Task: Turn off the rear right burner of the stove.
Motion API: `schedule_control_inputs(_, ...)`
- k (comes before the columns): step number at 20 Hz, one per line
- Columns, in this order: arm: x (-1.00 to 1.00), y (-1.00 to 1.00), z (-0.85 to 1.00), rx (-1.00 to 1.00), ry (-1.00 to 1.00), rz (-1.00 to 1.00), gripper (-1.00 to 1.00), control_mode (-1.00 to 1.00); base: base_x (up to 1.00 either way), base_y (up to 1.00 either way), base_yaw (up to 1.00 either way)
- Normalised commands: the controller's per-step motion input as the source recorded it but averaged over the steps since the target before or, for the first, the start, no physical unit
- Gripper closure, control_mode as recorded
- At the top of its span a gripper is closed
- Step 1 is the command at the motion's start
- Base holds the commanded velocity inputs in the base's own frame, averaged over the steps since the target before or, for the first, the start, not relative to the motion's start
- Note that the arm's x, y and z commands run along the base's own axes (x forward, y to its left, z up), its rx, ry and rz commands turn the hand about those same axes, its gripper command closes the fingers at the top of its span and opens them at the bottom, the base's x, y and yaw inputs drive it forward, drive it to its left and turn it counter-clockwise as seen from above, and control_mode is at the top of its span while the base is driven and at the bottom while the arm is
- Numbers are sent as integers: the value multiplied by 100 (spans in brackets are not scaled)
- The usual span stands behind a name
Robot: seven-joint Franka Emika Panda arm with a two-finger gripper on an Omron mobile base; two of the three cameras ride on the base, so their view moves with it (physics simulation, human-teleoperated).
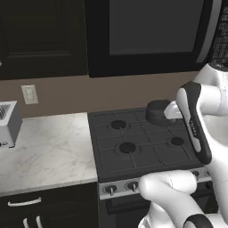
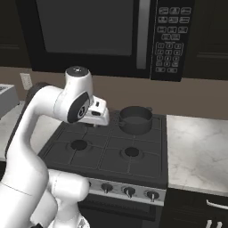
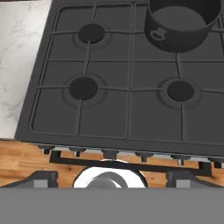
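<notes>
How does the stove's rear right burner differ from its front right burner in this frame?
The rear right burner is covered by a dark grey round pot, so its head is hidden; the front right burner is bare, its round black cap showing. The rear one sits by the wall, the front one nearer the knobs. Both lie within black grate squares.

- The light is soft and even, with no strong shadows.
- The stove (image 3: pixel 131 87) and cupboards look dark; the white counter (image 1: pixel 49 151) looks bright.
- No glare shows anywhere.
- Everything looks a little fuzzy and blocky, not sharp.
</notes>
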Motion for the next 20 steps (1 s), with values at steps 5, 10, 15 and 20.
schedule_control_inputs(5, -64, -66, -32, -3, -1, 13, -100, -100, 0, 0, 0)
schedule_control_inputs(10, -58, -53, -30, -8, -13, 24, -100, -100, 0, 0, 0)
schedule_control_inputs(15, -61, -19, -41, -15, -26, 32, -100, -100, 0, 0, 0)
schedule_control_inputs(20, -58, -22, -47, -8, -33, 28, -100, -100, 0, 0, 0)
